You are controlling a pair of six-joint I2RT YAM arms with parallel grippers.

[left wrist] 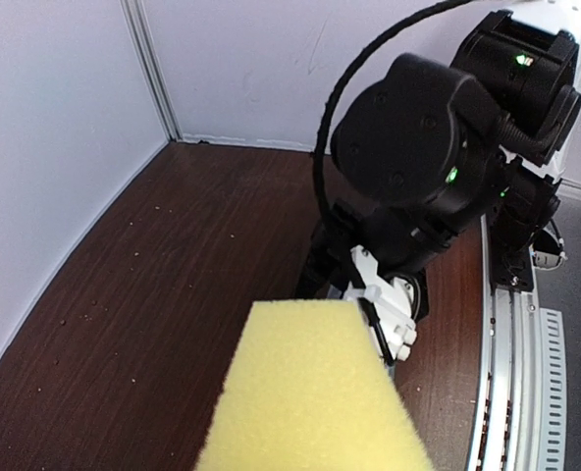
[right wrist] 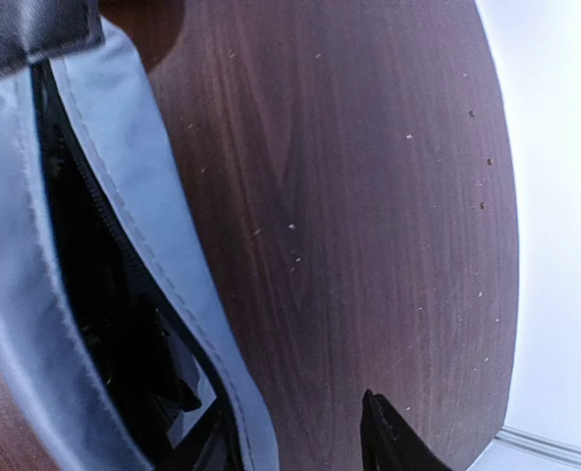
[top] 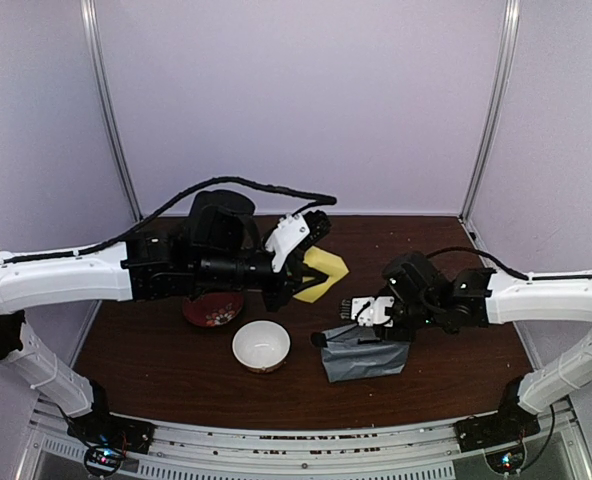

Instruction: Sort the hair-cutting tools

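1. The yellow sponge (left wrist: pixel 310 392) looked like porous, matt foam.
2. The table (right wrist: pixel 369 196) was dark wood grain, smooth, with a faint sheen.
3. The grey pouch (right wrist: pixel 133 167) was stitched cloth.
4. The white bowl (top: pixel 261 365) looked glossy.

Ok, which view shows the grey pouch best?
Top external: nearly the whole grey pouch is in frame, standing upright. Right wrist shows only its open mouth and one edge, close up; left wrist shows none of it.

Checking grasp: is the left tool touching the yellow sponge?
Touching. Top view shows the yellow sponge pinched by the left tool; left wrist view has it filling the foreground.
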